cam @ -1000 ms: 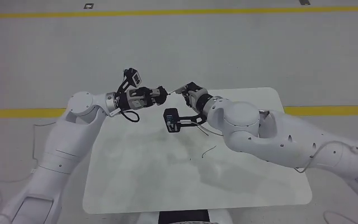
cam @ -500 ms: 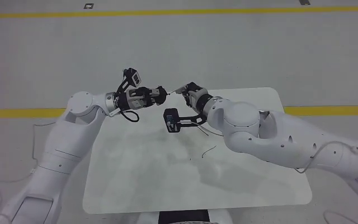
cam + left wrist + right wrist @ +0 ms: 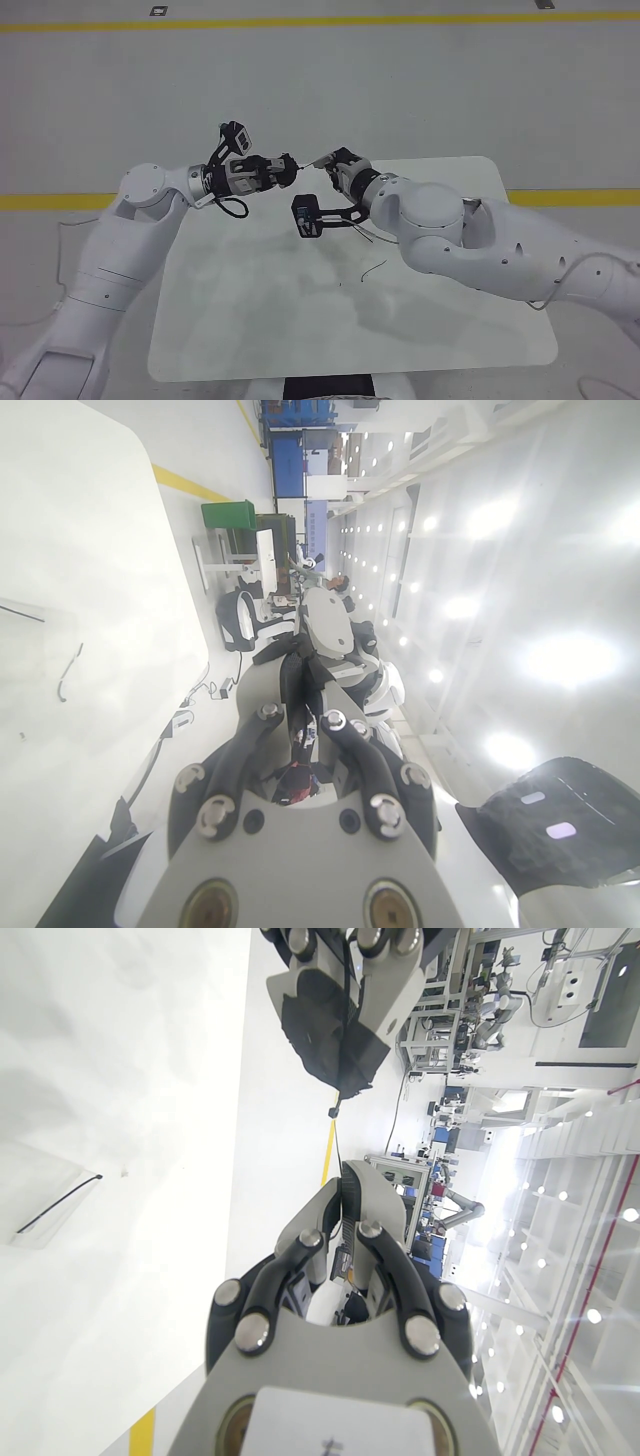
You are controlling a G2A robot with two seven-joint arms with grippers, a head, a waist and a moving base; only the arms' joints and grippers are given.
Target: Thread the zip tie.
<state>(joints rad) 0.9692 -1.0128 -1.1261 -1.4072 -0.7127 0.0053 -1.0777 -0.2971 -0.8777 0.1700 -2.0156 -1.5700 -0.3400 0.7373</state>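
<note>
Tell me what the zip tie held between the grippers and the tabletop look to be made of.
The zip tie: probably black plastic, matt; a thin strand, nearly straight, with a small blocky head. The tabletop: white, smooth, slightly glossy, perhaps laminate or plastic; soft sheen, no grain.

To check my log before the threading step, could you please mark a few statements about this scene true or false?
1. The left hand and right hand are both shut on one tie. True.
2. Spare ties lie on the table. True.
3. The held tie rests on the table. False: it spans the air between the hands.
4. The tie's head sits at the right hand. False: it hangs by the left hand.
</note>
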